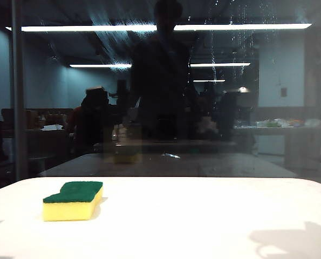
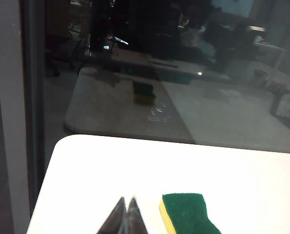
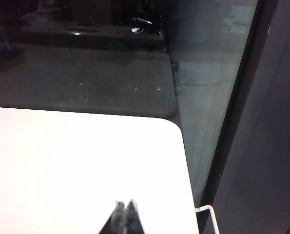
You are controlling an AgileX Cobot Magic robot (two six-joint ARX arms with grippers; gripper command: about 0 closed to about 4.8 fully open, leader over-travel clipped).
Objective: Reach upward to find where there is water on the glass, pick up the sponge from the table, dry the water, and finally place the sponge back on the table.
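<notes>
Beside the sponge [image 2: 189,213], left gripper [image 2: 125,202] and far-off right gripper [image 3: 124,204], both closed and empty, risk missing faint water [image 1: 238,32] on reflective glass [image 1: 289,118].

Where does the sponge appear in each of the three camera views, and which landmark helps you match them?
Exterior view: the sponge lies on the white table, towards the left, green side up.
Left wrist view: the sponge is at the picture's lower edge, beside the closed left gripper.
Right wrist view: not in it.
Shared landmark: the glass along the table's far edge.
</notes>
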